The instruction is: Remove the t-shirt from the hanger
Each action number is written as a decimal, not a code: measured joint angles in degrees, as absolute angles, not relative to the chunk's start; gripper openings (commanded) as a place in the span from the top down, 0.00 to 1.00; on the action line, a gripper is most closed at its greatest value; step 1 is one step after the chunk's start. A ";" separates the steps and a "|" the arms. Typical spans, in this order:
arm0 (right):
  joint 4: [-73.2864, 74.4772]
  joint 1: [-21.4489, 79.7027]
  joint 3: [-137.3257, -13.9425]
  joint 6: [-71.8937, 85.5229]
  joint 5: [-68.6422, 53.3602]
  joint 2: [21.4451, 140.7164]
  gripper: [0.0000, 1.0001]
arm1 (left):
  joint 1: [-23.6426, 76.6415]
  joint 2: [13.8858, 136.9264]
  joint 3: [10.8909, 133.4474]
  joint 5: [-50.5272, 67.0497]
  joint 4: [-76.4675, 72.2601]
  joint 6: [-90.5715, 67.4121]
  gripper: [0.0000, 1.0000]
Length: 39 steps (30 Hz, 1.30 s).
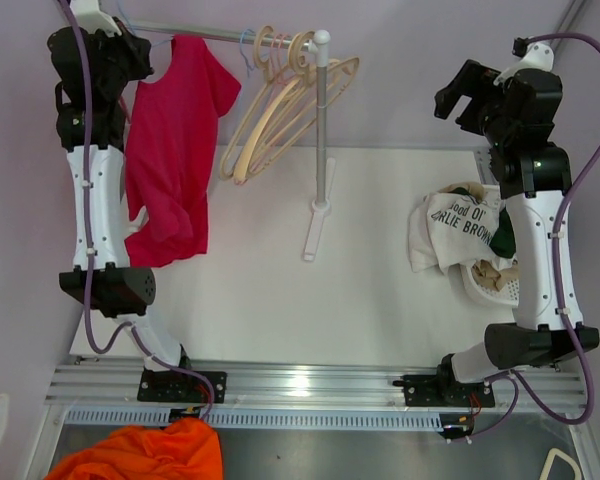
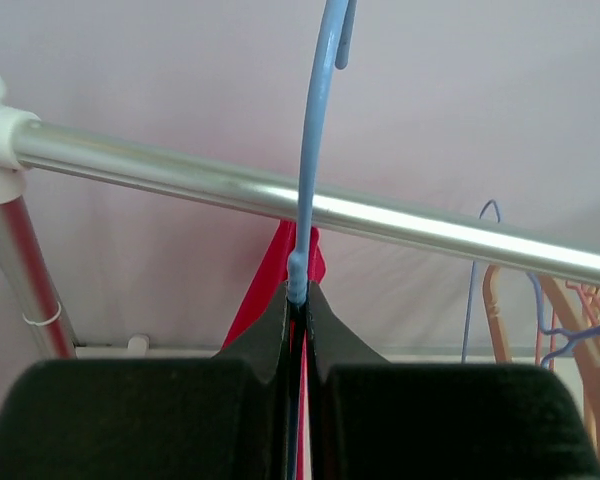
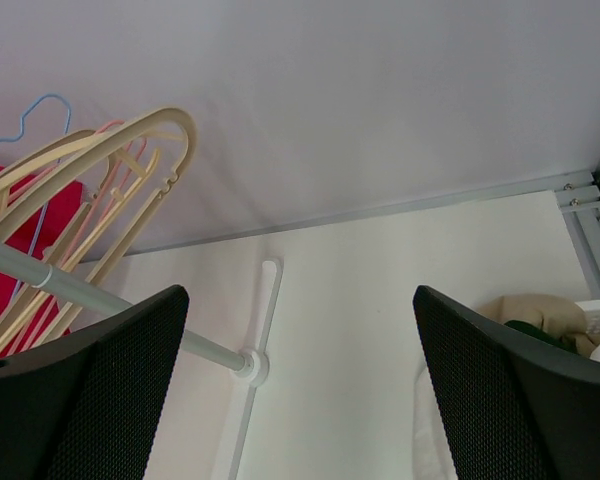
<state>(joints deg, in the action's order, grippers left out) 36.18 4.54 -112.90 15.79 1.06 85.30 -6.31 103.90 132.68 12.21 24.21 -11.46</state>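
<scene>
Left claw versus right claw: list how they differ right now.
The left claw is shut on the blue hanger just below the rail; the right claw stands wide open, holding nothing. The left claw sits at the rail beside the red t-shirt; the right claw is off to the right, apart from the rail, nearer the laundry basket. Both have black fingers.

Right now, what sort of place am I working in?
Probably a lab bench staged for laundry handling: a small clothes rack holding a red t-shirt and spare hangers on a white table, beside a basket of clothes.
</scene>
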 measured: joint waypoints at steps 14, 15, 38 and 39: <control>36.14 5.08 -104.77 16.03 0.21 78.19 0.01 | -2.24 94.35 126.91 -5.67 35.11 -14.55 0.99; 36.05 5.23 -103.74 16.21 -0.27 77.10 0.00 | -1.83 92.75 125.58 -6.74 36.03 -14.94 0.99; 23.16 48.07 -88.60 13.08 -8.21 71.18 0.00 | 23.24 64.58 103.28 -45.23 42.85 -15.55 0.99; 22.35 49.08 -88.23 12.82 -9.13 71.70 0.00 | 23.38 65.63 103.13 -47.20 43.27 -15.97 0.99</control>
